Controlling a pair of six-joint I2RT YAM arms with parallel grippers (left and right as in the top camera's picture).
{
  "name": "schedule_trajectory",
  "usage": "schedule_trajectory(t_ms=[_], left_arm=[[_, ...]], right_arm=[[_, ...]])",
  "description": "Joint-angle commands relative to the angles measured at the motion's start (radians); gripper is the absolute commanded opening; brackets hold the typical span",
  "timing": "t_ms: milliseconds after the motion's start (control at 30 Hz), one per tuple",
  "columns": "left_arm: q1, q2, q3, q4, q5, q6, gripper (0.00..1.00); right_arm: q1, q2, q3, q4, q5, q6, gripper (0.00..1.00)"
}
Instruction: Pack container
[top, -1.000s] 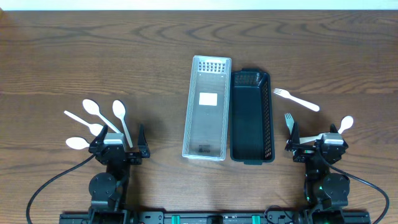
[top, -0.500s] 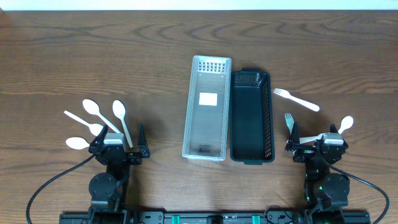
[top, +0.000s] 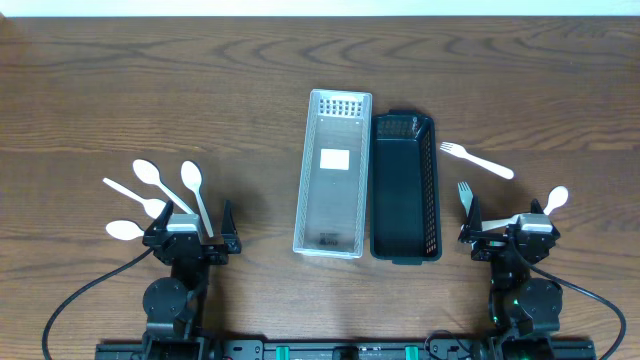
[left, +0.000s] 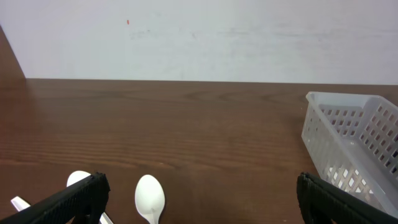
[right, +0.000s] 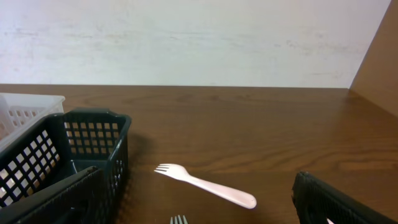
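Nothing packed yet: white basket (top: 333, 173) and black basket (top: 404, 187) empty, spoons (top: 150, 175) and forks (top: 476, 159) on the surface (top: 250, 90), left claw (top: 189, 235) and right claw (top: 510, 232) wide open, empty.

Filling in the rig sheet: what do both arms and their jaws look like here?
The left arm and right arm are matte black with round joint housings, each with a light grey block near the wrist. A black cable loops out from each base. The jaws are plain black blunt wedges. No markings are legible.
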Motion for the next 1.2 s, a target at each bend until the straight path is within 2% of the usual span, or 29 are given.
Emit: schedule_trajectory(t_ms=[0, 600, 767, 867, 1000, 1067, 1167], left_arm=[[0.003, -0.006, -0.017, -0.043, -0.005, 0.003, 0.98], [0.004, -0.005, -0.017, -0.042, -0.012, 0.014, 0.98], [0.004, -0.005, -0.017, -0.019, -0.012, 0.014, 0.98], [0.004, -0.005, -0.017, 0.013, -0.011, 0.014, 0.98], [0.004, -0.005, -0.013, 0.047, -0.008, -0.077, 0.98], [0.004, 0.002, 0.005, 0.016, 0.004, -0.118, 0.98], [0.004, 0.047, 0.058, -0.021, 0.034, -0.122, 0.98]], right_arm=[[0.006, -0.008, -0.001, -0.004, 0.0, -0.014, 0.99], [0.006, -0.008, -0.001, 0.0, -0.001, -0.008, 0.99], [0.006, -0.008, -0.001, -0.004, -0.001, 0.169, 0.99], [0.006, -0.007, -0.001, -0.004, -0.001, 0.208, 0.99], [0.006, -0.004, 0.009, -0.017, -0.042, 0.208, 0.99], [0.006, 0.005, 0.034, -0.056, -0.053, 0.208, 0.99], [0.005, 0.042, 0.093, -0.108, -0.043, 0.207, 0.99]])
